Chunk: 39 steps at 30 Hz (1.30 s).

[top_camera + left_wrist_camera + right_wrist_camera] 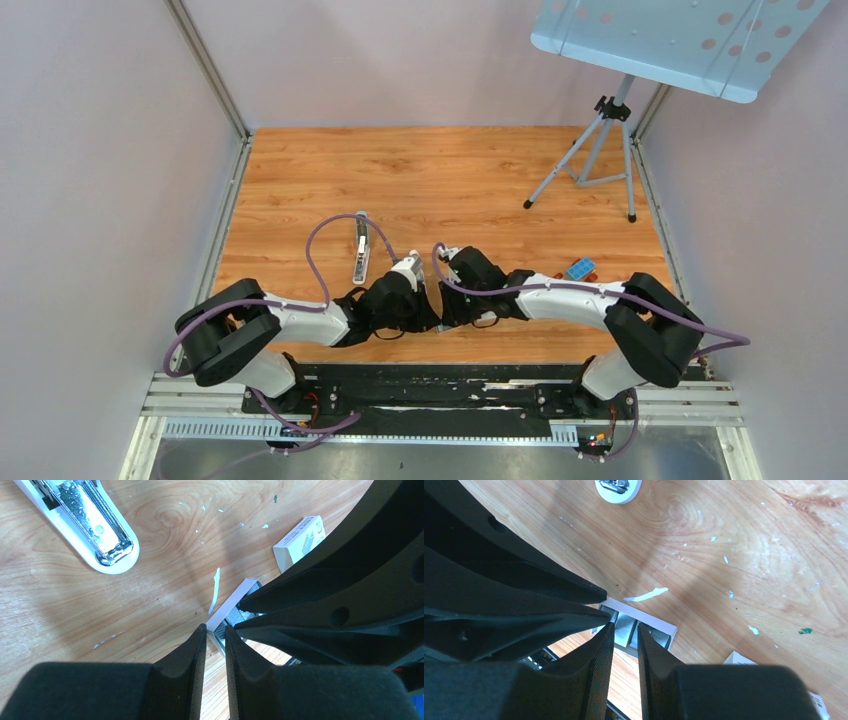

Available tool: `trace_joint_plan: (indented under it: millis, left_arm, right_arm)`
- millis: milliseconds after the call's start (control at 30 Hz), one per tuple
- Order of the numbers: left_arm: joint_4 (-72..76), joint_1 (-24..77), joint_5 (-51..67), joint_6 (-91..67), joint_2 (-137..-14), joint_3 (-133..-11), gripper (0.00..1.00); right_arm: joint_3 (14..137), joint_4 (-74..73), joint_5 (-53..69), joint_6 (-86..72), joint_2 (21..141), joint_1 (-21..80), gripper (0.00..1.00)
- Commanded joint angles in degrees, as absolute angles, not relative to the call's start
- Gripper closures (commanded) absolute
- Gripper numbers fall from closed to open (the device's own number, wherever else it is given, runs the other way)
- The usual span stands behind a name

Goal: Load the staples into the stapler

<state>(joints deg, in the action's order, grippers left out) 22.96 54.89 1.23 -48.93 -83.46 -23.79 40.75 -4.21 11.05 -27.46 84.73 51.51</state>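
The stapler [360, 255] lies open on the wood table, its metal channel facing up [95, 525]; only its end shows in the right wrist view [619, 487]. A small white tray [227, 602] holds grey ribbed staples [232, 617]. My left gripper [215, 629] is closed down on the tray's near wall. My right gripper [625, 626] comes from the opposite side and pinches one staple block in the tray [649, 617]; another block of staples [659, 637] lies beside it. Both grippers [440, 305] meet tip to tip right of the stapler.
A white box sleeve [300, 540] lies just beyond the tray, also in the right wrist view [744, 660]. A blue object [580, 268] sits by the right arm. A tripod [600, 150] stands at the back right. White paint flecks [215, 587] mark the wood.
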Motion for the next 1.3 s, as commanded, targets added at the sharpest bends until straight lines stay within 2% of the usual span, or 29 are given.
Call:
trace_joint_plan:
  millis: [0,500,1267]
  left_arm:
    - [20.0,55.5,0.1,-48.9,-84.5,-24.3,0.79]
    - [20.0,55.6,0.1,-49.0,-84.6,-24.1,0.79]
    - [20.1,55.8,0.1,-49.3,-84.2,-23.6,0.79]
  right_arm:
    - [41.9,-4.2,11.1,-28.4,86.2,52.7,0.73]
    - [41.3,-2.0,11.3,-29.2,85.5,53.1,0.76]
    - [40.6,-3.9,8.9,-29.5,83.9,53.1,0.76]
